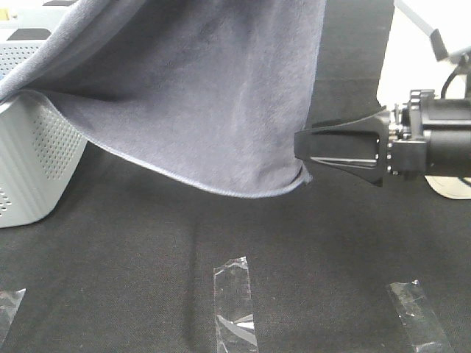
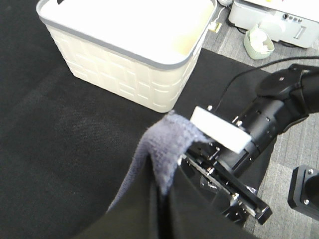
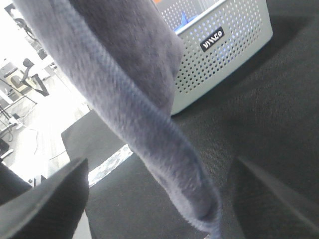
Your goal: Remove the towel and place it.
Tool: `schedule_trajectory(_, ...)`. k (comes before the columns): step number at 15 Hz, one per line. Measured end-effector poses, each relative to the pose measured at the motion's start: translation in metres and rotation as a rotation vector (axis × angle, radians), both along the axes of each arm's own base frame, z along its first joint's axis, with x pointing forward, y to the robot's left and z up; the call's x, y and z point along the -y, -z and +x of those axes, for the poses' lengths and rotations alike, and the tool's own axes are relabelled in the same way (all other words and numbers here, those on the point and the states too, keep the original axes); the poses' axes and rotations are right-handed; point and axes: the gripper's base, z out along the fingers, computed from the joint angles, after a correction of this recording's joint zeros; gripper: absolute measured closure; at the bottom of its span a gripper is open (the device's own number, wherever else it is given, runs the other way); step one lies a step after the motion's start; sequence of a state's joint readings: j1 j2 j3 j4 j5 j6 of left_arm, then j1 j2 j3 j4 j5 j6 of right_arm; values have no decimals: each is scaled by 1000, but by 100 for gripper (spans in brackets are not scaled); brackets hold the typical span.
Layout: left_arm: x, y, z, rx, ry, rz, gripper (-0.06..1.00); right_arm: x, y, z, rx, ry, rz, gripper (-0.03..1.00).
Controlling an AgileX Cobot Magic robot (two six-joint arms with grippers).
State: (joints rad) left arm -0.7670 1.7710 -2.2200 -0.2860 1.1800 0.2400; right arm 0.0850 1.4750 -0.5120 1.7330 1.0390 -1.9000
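The towel (image 1: pixel 206 95) hangs over the desk (image 1: pixel 147 243) from the closed left end effector, and the open right end effector (image 1: pixel 296 145) at its low corner may shut on air if the floppy corner swings away.

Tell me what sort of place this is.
Probably a robotics lab or office test bench: a black cloth-covered table marked with clear tape strips, a grey carpet-tile floor, and a white equipment box beside it.
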Motion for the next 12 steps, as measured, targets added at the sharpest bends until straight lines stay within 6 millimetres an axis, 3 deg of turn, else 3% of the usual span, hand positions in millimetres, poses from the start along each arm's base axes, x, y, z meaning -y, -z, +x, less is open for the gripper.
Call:
schedule_trajectory(5, 1, -2, 1, 15, -6, -19, 94, -30, 3, 14, 26, -108, -18, 23)
schedule_trajectory(12, -2, -6, -1, 27, -9, -25, 94, -24, 18, 25, -15, 19, -167, 27)
